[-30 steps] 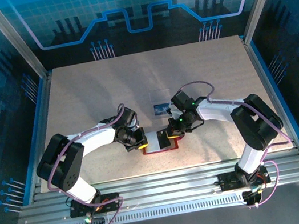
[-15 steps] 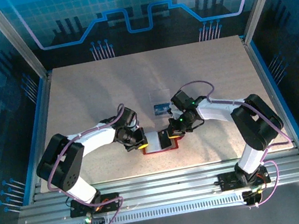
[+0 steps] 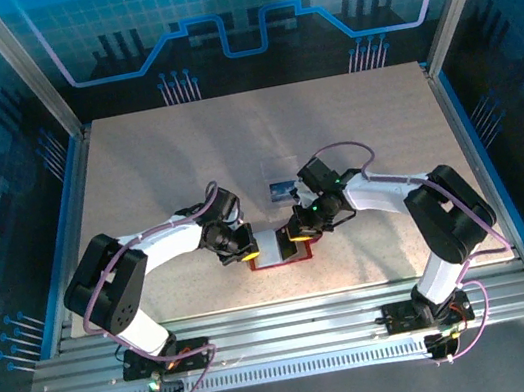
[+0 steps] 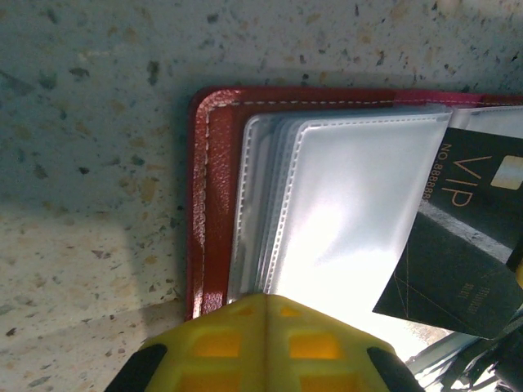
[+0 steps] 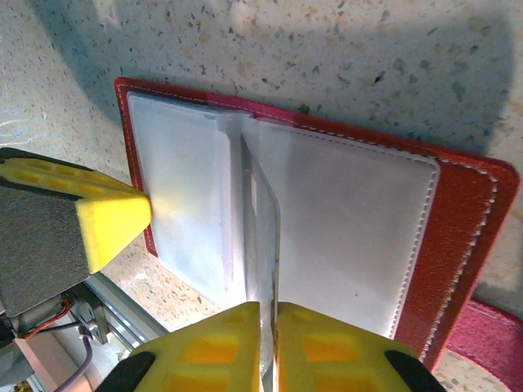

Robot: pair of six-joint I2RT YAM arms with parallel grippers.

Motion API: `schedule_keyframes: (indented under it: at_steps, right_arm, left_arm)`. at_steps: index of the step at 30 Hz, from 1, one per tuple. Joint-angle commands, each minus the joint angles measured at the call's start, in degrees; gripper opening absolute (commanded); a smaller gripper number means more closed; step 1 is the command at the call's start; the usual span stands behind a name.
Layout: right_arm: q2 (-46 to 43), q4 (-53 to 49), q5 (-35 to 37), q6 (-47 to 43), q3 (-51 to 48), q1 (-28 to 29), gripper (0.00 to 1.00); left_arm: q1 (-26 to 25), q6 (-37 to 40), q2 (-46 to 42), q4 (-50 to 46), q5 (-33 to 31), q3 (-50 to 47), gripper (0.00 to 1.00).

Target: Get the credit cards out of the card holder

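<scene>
The red card holder (image 3: pixel 282 260) lies open on the table between both arms, its greyish clear pockets (image 4: pixel 343 204) facing up. My left gripper (image 4: pixel 265 304) is shut, and its yellow tips press on the near edge of the pockets beside the red cover (image 4: pixel 214 163). My right gripper (image 5: pixel 268 314) is part open around a dark card (image 5: pixel 263 233), seen edge-on above the holder (image 5: pixel 470 220). That dark card (image 4: pixel 458 245), marked VIP, sticks out past the pocket's right end. A blue card (image 3: pixel 282 189) lies flat on the table beyond the holder. From above, the left gripper (image 3: pixel 244 251) and right gripper (image 3: pixel 300 237) flank the holder.
A faint clear tray outline (image 3: pixel 280 166) sits just behind the blue card. The left gripper's yellow finger (image 5: pixel 106 216) is close to the holder's left edge in the right wrist view. The table's near edge and metal rails (image 3: pixel 283 314) run just below the holder.
My right gripper has shifted slightly up and back over the holder. The left arm has stayed still.
</scene>
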Motion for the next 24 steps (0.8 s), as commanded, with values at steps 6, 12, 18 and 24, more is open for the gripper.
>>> schedule_keyframes:
  at_steps: [6, 12, 18, 24]
  right_arm:
    - [-2.5, -0.5, -0.8, 1.4, -0.7, 0.8, 0.13]
    - [-2.4, -0.6, -0.3, 1.3, -0.7, 0.9, 0.09]
    - [-1.9, -0.2, -0.3, 1.5, -0.7, 1.0, 0.09]
    - [-1.4, 0.3, -0.3, 1.8, -0.7, 1.1, 0.12]
  left_arm:
    - [0.3, 0.7, 0.3, -1.3, 0.3, 1.3, 0.05]
    - [0.4, 0.7, 0.0, -1.4, 0.4, 1.3, 0.05]
    - [0.4, 0.7, -0.4, -1.5, 0.1, 1.5, 0.06]
    - [0.4, 0.6, -0.6, -1.6, 0.1, 1.3, 0.06]
